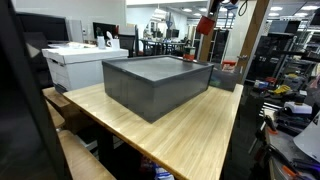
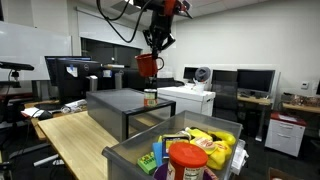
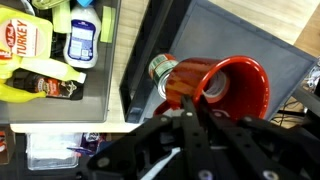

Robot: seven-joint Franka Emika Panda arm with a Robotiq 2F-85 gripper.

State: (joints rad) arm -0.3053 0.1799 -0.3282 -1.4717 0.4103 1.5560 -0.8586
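My gripper hangs high above the table, shut on the rim of a red cup. In the wrist view the two fingers meet on the near wall of the red cup, and the gripper comes in from the bottom. Below the cup stands a dark grey upside-down box, seen in both exterior views and in the wrist view. A small jar with a metal lid stands on the box near its edge, just under the cup; the jar also shows from outside.
A clear bin of groceries stands at the table's near end, with a red-lidded jar, yellow packs, a turkey pack and a blue-labelled bottle. A white storage box stands beyond the wooden table. Desks and monitors surround it.
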